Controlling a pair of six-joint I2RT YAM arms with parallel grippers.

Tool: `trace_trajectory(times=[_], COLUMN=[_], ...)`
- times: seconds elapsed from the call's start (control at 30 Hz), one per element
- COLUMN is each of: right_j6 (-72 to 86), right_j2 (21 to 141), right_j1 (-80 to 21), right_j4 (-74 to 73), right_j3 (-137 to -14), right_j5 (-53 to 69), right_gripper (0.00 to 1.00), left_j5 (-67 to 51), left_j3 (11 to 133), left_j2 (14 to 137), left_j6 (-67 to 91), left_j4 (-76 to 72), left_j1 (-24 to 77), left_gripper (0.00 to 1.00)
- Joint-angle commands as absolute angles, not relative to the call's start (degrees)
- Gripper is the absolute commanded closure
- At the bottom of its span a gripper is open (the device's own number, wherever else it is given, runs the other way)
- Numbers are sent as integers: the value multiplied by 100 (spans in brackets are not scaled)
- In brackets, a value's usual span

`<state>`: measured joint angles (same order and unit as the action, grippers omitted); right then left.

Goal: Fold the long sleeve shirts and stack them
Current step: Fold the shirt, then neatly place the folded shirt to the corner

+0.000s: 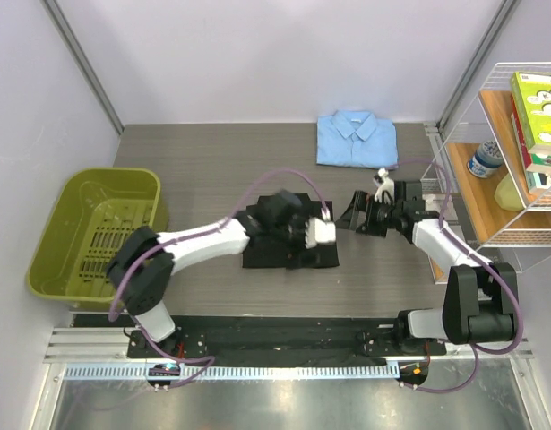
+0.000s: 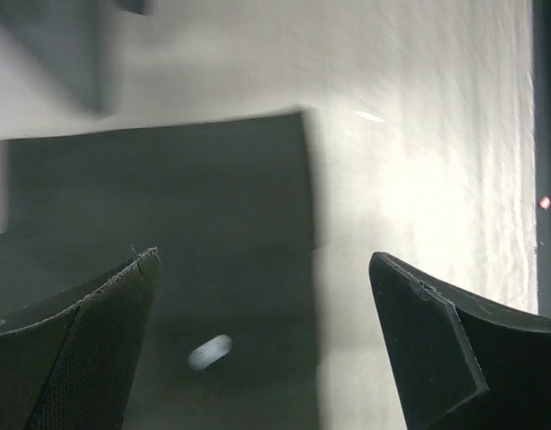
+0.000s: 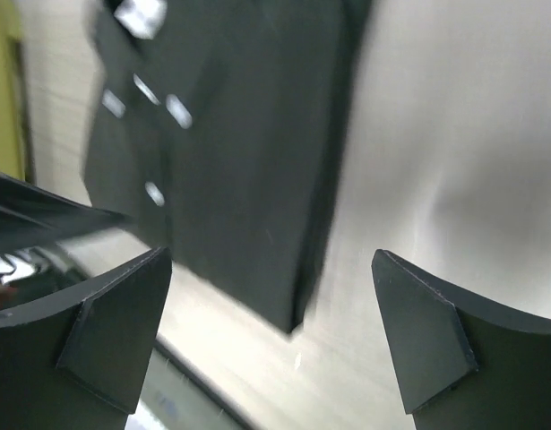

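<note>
The black shirt [image 1: 288, 253] lies folded on the table in front of the arms. It fills the left of the left wrist view [image 2: 167, 233] and the upper left of the right wrist view [image 3: 230, 152], where its buttons show. My left gripper [image 1: 327, 235] is open and empty over the shirt's right edge. My right gripper [image 1: 349, 218] is open and empty just right of the shirt, above the bare table. The light blue shirt [image 1: 357, 139] lies folded, collar up, at the back of the table.
A green bin [image 1: 96, 228] stands at the left edge of the table. A wire shelf [image 1: 508, 152] with a bottle and boxes stands at the right, close to my right arm.
</note>
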<state>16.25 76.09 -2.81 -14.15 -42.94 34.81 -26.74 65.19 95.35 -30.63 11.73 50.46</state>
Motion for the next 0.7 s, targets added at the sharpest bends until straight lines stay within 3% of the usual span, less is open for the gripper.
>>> trace_trajectory(times=[0.0,0.17,0.47,0.57,0.6,0.67], right_j6=[2214,2732,3656,4068,4243,4481], right_j2=[7453,7444,7813,7919,7945,7980], right_j1=[-255,-255,-246,-255,-255,-255], right_j4=[-1231,-845,139,552,649,1001], right_j3=[-3885,-3419,-2953,-2734,-2672,-2435], right_j5=[3613,3437,3770,3788,3745,3595], right_gripper=[0,0,0,0,0,0], left_j5=[-1697,-1151,-1275,-1195,-1134,-1029], left_j3=[6355,6047,6117,6152,6178,6275], left_j2=[9947,10370,10995,11021,11021,10969], left_j6=[-3297,-3603,-3454,-3279,-3226,-3121], left_j4=[-225,-1300,-1169,-1151,-1134,-1107], left_j1=[5729,6196,6205,6170,6161,6144], left_gripper=[0,3,48,65,78,86])
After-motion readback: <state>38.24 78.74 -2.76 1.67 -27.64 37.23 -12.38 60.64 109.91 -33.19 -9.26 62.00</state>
